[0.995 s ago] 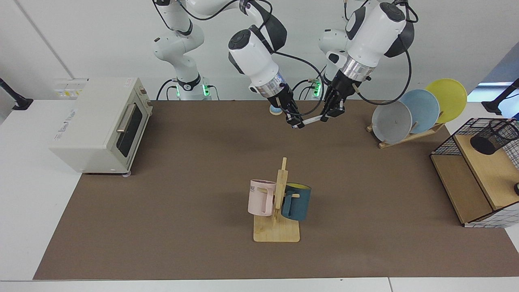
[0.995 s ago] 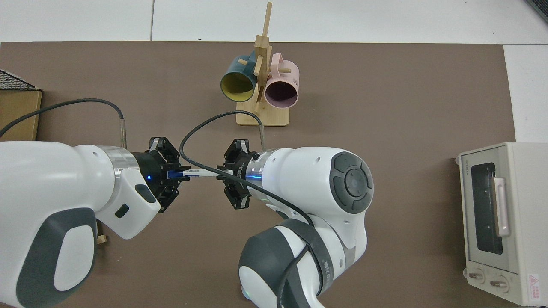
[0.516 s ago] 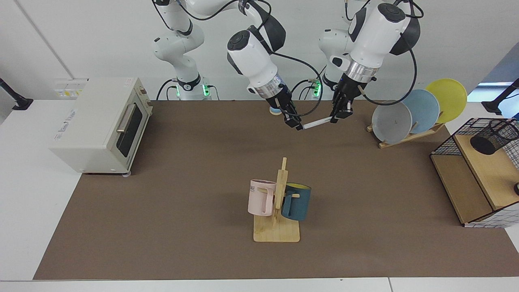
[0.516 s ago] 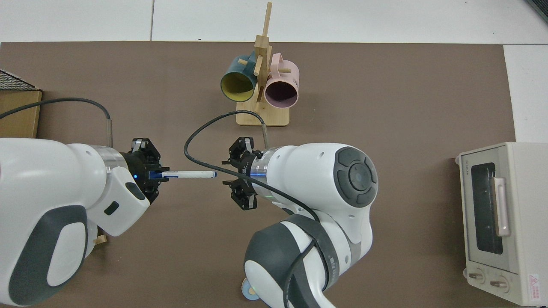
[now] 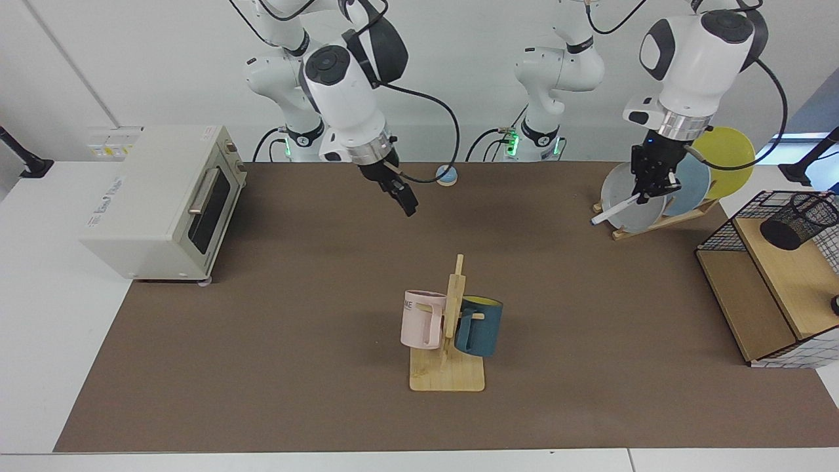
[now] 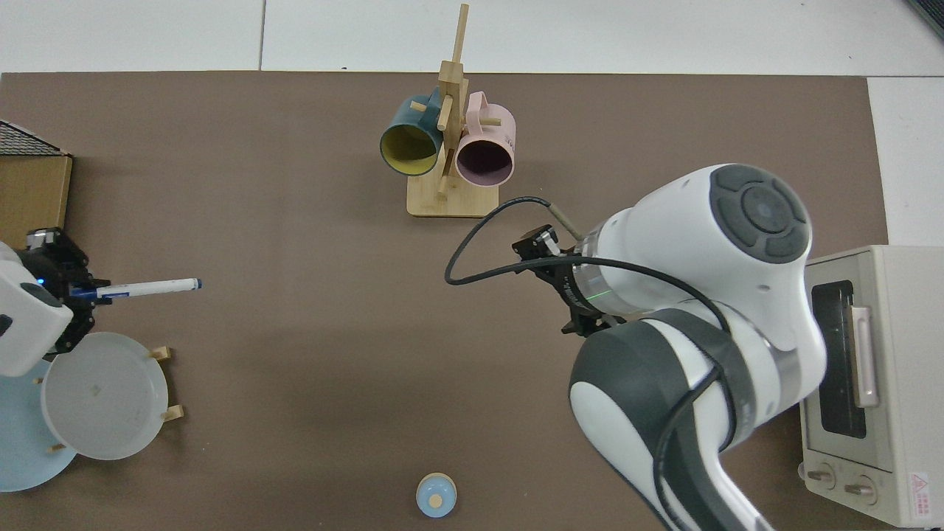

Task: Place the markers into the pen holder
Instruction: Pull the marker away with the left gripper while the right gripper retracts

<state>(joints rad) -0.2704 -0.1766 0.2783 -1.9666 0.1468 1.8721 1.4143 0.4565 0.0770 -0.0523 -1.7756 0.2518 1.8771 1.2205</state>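
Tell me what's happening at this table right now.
The left gripper holds the marker by one end, up in the air in front of the plate rack, with the free end slanting down. The pen holder stands on the wooden shelf of the wire basket, off to the side of that arm, and the marker is not yet over it. The right gripper hangs empty above the brown mat, nearer the toaster oven.
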